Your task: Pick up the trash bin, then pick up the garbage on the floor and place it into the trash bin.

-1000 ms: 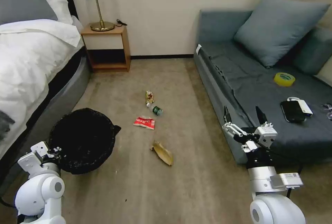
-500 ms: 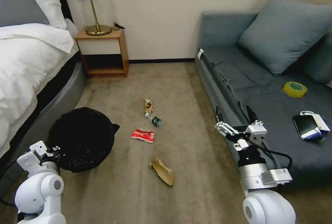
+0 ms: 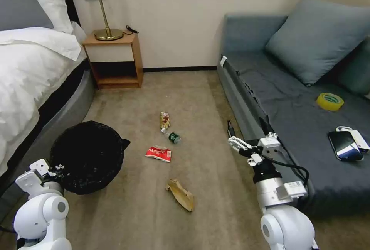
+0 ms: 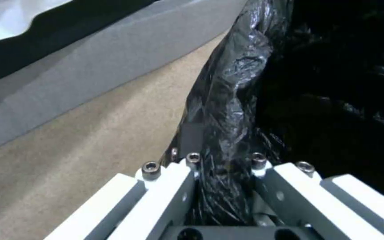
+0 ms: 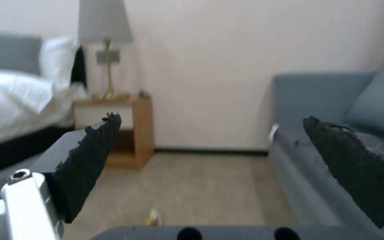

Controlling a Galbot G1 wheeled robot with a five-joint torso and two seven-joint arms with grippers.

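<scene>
- Gripping the trash bin (image 3: 88,156) by its bagged rim, your left gripper (image 4: 223,166) pinches it beside the bed (image 3: 34,72).
- Your right gripper (image 3: 246,136) hangs spread wide, right of the bin.
- Four garbage pieces (image 3: 158,153) lie between them on the carpet.

The head view looks forward and down from above both arms onto the carpet floor (image 3: 200,99), taking in the bed (image 3: 27,72) on the left, the nightstand (image 3: 113,59) against the far wall and the sofa (image 3: 293,99) on the right; the left wrist view sits very close behind the left pincer (image 4: 223,166), facing the crinkled black liner at the rim of the trash bin (image 4: 245,83), with carpet and the bed's grey base (image 4: 90,56) beyond; the right wrist view looks level and forward between the spread pads of the right pincer (image 5: 218,160) toward the far wall; it shares the nightstand (image 5: 125,130), lamp (image 5: 105,43), bed and sofa (image 5: 316,96) with the head view.
</scene>
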